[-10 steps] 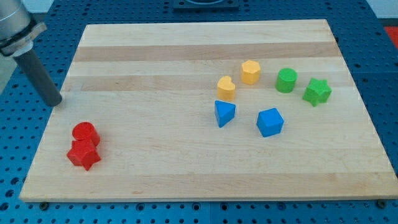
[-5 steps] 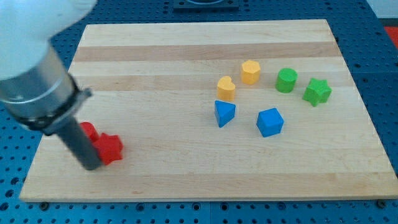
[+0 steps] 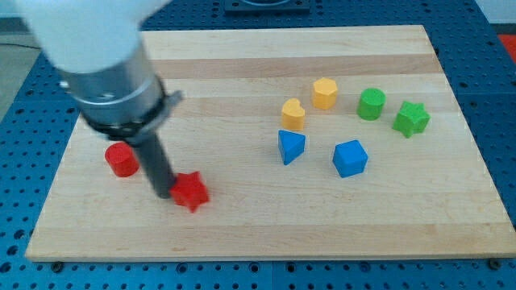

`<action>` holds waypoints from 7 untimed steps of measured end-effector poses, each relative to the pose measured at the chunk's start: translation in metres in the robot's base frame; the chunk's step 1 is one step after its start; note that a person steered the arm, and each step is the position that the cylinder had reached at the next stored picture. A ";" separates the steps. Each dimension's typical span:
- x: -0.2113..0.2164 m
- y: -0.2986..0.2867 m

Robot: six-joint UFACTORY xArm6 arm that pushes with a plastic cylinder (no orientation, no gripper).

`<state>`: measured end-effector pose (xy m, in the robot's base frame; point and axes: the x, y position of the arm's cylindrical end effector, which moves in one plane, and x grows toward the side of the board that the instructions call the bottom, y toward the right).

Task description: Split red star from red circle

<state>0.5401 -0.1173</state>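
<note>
The red star (image 3: 191,192) lies near the view's bottom left, to the right of the red circle (image 3: 122,159), with a clear gap between them. My tip (image 3: 163,193) rests on the board between the two, touching the star's left side and apart from the circle. The arm's pale body hangs over the board's upper left and hides part of it.
To the view's right stand a yellow heart-like block (image 3: 293,113), a yellow hexagon (image 3: 324,93), a green circle (image 3: 372,104), a green star (image 3: 411,119), a blue triangle (image 3: 290,147) and a blue cube (image 3: 350,158). The wooden board (image 3: 266,225) lies on a blue perforated table.
My tip has swept from the board's left edge down and to the right. It pushed the red star rightward away from the red circle; the circle shifted slightly.
</note>
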 end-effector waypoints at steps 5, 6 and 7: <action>0.078 0.113; 0.075 0.136; 0.056 0.164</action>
